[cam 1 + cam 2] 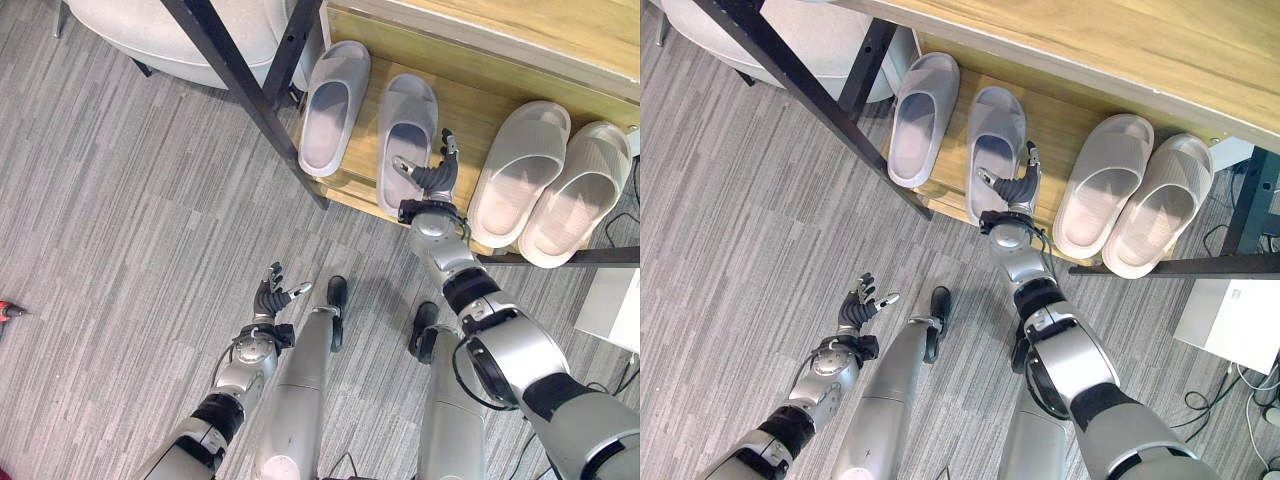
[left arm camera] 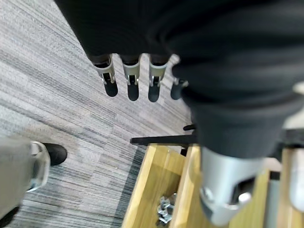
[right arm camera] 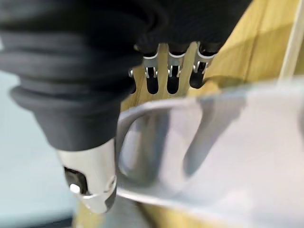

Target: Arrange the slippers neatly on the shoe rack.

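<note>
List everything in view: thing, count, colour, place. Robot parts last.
Slippers: four, pale grey, in a row on the rack's low shelf; left pair spaced apart, right pair side by side.
Shoe rack: one, light wood with black frame, ahead of the robot.
Chair: one, white, far left behind the rack's black bar.
Box: one, white, on the floor at right.
Floor: grey striped.
Left robot hand: open, over the floor.
Right robot hand: open, at the second slipper's right edge.
</note>
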Tool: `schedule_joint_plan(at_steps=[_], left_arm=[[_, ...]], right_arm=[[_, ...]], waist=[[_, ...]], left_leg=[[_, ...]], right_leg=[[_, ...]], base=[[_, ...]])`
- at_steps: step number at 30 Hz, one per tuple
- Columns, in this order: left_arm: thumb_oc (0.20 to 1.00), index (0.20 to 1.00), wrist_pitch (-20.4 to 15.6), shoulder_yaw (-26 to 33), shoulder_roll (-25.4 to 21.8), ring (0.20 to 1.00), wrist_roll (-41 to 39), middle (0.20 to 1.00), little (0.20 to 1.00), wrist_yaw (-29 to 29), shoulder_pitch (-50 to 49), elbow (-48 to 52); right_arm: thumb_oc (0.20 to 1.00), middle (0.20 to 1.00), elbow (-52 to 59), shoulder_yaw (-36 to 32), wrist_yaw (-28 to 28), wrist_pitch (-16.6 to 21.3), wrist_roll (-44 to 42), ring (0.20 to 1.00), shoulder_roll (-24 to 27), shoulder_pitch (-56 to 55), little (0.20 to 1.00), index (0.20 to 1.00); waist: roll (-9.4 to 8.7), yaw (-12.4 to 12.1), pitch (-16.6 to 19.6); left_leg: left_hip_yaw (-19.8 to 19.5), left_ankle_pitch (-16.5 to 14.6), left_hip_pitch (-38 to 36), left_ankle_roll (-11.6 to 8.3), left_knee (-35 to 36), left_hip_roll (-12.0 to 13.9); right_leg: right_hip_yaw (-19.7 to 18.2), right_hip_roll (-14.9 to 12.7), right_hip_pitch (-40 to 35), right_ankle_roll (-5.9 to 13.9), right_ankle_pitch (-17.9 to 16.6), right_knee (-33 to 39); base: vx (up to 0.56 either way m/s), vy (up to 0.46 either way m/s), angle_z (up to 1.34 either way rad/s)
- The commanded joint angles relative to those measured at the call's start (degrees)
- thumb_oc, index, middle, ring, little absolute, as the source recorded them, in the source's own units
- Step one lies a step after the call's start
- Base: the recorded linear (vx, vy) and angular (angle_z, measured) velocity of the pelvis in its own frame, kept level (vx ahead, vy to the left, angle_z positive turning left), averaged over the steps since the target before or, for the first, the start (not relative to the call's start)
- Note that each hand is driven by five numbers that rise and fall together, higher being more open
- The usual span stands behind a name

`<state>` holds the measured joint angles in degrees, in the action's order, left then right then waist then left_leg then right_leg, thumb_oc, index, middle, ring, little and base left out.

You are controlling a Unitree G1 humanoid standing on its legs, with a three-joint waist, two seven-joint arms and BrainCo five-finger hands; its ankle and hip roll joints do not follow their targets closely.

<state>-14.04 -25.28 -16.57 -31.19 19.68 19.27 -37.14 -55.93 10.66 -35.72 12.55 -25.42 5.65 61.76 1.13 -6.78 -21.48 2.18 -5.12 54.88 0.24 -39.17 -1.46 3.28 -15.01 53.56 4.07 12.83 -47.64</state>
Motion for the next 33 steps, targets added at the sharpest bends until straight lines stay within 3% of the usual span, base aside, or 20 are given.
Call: schedule_joint_plan(at_steps=[1,7,12,21,26,27,28,29,33], left_arm=[[1.0,1.0,-2.3,-2.6,0.2,1.0,-2.2,1.0,1.0,1.2,3.8,-1.7],[1.0,1.0,-1.6,-3.4,2.7,1.0,-5.5,1.0,1.0,2.5,12.0,-6.6],[1.0,1.0,-1.0,-2.9,4.2,1.0,-6.8,1.0,1.0,3.1,16.4,-9.5],[1.0,1.0,-1.3,-2.8,6.2,1.0,-7.3,1.0,1.0,4.0,20.8,-15.4],[1.0,1.0,-0.5,-1.9,7.7,1.0,-6.6,1.0,1.0,4.2,22.5,-20.0],[1.0,1.0,-0.4,-1.6,7.6,1.0,-6.3,1.0,1.0,4.1,22.2,-20.1],[1.0,1.0,-0.4,-1.6,7.7,1.0,-6.3,1.0,1.0,4.1,22.1,-20.1],[1.0,1.0,-0.2,-1.1,7.6,1.0,-5.6,1.0,1.0,3.4,20.4,-19.7],[1.0,1.0,0.3,0.5,7.0,1.0,-4.0,1.0,1.0,1.0,15.1,-19.8]], right_arm=[[1.0,1.0,-2.6,-0.4,3.5,6.4,-13.8,1.0,-5.1,4.2,1.0,1.0],[1.0,1.0,-4.4,-2.9,7.5,10.3,-32.9,1.0,-11.7,8.1,1.0,1.0],[1.0,1.0,-4.5,-1.6,8.4,9.7,-34.3,1.0,-12.6,9.4,1.0,1.0],[1.0,1.0,-5.0,0.9,8.0,7.6,-29.2,1.0,-11.1,6.8,1.0,1.0],[1.0,1.0,-0.1,6.2,8.0,4.1,-20.0,1.0,-9.1,-3.3,1.0,1.0],[1.0,1.0,2.1,7.7,8.4,3.4,-17.6,1.0,-8.3,-5.8,1.0,1.0],[1.0,1.0,2.2,7.8,8.4,3.3,-17.6,1.0,-8.3,-6.0,1.0,1.0],[1.0,1.0,4.9,9.8,10.3,2.2,-15.1,1.0,-7.4,-10.2,1.0,1.0],[1.0,1.0,6.3,14.0,16.5,0.0,-11.8,1.0,-5.0,-17.8,1.0,1.0]], waist=[[1.97,-1.9,-0.6],[2.02,-2.0,-0.7],[2.05,-1.8,-0.8],[0.93,-0.4,-0.6],[-0.59,2.0,-0.7],[-0.81,2.5,-0.6],[-0.82,2.6,-0.5],[-1.0,3.0,-0.3],[-1.17,3.5,0.6]], left_leg=[[-4.3,-5.8,-1.6,-0.64,-0.6,0.2],[-4.4,-6.3,-1.3,-0.77,-1.6,0.0],[-4.3,-6.1,-1.0,-0.77,-1.9,0.0],[-4.0,-5.6,-3.4,-0.93,-0.3,0.3],[-3.5,-3.9,-10.8,-1.6,5.9,1.0],[-3.2,-1.4,-11.9,-1.54,8.2,1.0],[-3.4,-3.1,-12.7,-1.8,7.8,1.1],[-3.1,-0.4,-15.0,-1.82,11.1,1.2],[-3.0,1.4,-21.2,-2.44,16.7,1.5]], right_leg=[[-0.7,-1.1,-3.6,1.97,0.8,5.7],[-1.0,-0.8,-3.1,1.67,1.2,4.9],[-0.9,-0.8,-2.7,1.56,1.0,4.5],[-1.2,-0.4,-4.7,1.65,0.2,6.2],[-0.3,0.4,-13.0,2.08,-2.3,13.3],[0.1,0.4,-14.1,1.95,-4.8,15.8],[0.0,0.5,-15.0,2.21,-3.2,15.3],[0.7,0.7,-17.7,2.22,-6.1,19.3],[2.1,0.8,-24.3,2.72,-8.0,25.0]], base=[[0.0,0.0,0.0],[0.0,0.0,0.0],[0.0,0.0,0.0],[0.0,0.0,0.0],[-0.01,-0.017,-0.02],[0.01,-0.012,-0.08],[-0.05,-0.004,-0.15],[0.02,-0.016,-0.16],[0.07,-0.034,-0.13]])
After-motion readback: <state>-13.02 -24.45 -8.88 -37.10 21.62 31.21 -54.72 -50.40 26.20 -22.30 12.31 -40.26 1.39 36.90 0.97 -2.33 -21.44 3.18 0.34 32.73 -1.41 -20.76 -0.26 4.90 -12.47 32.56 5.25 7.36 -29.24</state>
